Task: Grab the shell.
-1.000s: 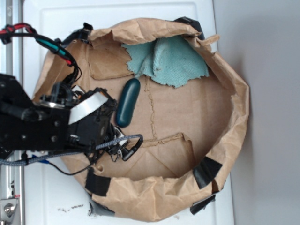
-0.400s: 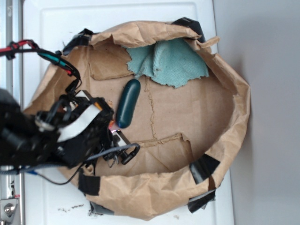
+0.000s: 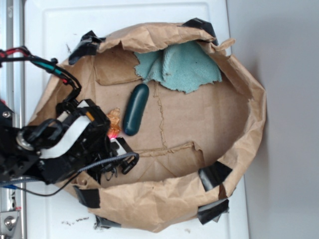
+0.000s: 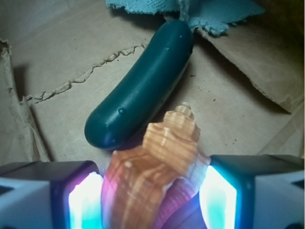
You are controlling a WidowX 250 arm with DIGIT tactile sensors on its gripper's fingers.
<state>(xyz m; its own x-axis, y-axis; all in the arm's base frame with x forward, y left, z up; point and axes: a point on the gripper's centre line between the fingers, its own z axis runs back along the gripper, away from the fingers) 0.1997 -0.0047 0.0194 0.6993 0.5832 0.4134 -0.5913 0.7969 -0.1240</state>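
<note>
The shell (image 4: 157,162) is orange-brown, ribbed and glossy. In the wrist view it fills the gap between my two lit pads and touches both. My gripper (image 4: 152,191) is shut on it. In the exterior view the shell (image 3: 114,121) shows at the tip of my gripper (image 3: 113,132), just left of the dark green oblong (image 3: 136,109). The green oblong (image 4: 143,90) lies flat on the cardboard right behind the shell, close to it.
A crumpled brown paper wall (image 3: 249,124) held with black tape rings the cardboard floor (image 3: 199,119). A teal cloth (image 3: 182,64) lies at the back, its edge (image 4: 209,14) beyond the oblong. A raised cardboard flap (image 3: 174,149) lies near the front.
My arm has turned a little and come slightly lower in the exterior view. The shell, hidden under the gripper before, now shows at the fingertips. The green oblong has not moved.
</note>
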